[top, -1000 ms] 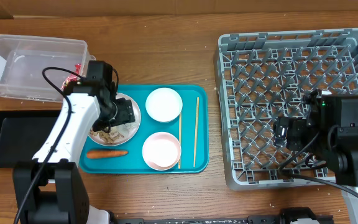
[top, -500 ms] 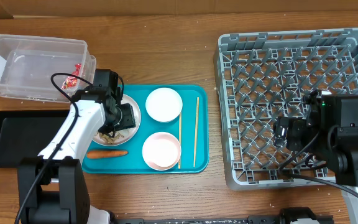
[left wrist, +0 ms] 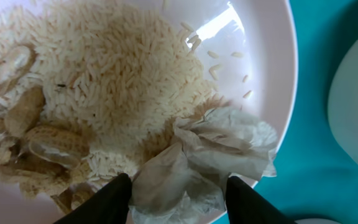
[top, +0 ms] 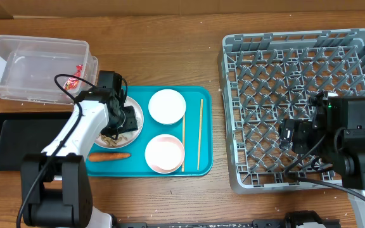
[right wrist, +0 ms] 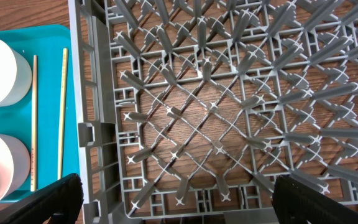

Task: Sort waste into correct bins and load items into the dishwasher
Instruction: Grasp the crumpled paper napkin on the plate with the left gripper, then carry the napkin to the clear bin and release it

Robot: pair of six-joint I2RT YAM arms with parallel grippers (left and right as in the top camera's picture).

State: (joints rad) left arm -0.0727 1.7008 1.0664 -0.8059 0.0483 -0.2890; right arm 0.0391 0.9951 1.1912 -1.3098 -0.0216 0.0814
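My left gripper [top: 121, 121] is low over the white plate [top: 139, 114] on the teal tray. In the left wrist view it [left wrist: 182, 202] is open, its fingers on either side of the crumpled white tissue [left wrist: 210, 155]. White rice [left wrist: 123, 68] and brownish nut-like bits [left wrist: 42, 143] lie on the plate. The orange carrot [top: 109, 156] lies on the tray below the plate. A red-and-silver wrapper [top: 78, 68] is in the clear tub [top: 33, 66]. My right gripper [right wrist: 179, 199] is open and empty over the grey dish rack [top: 296, 69].
The black tray [top: 18, 139] lies left of the teal tray [top: 195, 95]. A white bowl [top: 166, 106], a pink bowl [top: 164, 152] and two chopsticks [top: 201, 133] are on the teal tray. The rack holds nothing.
My left gripper has shifted slightly right and down onto the plate, around the tissue. The right arm has not moved.
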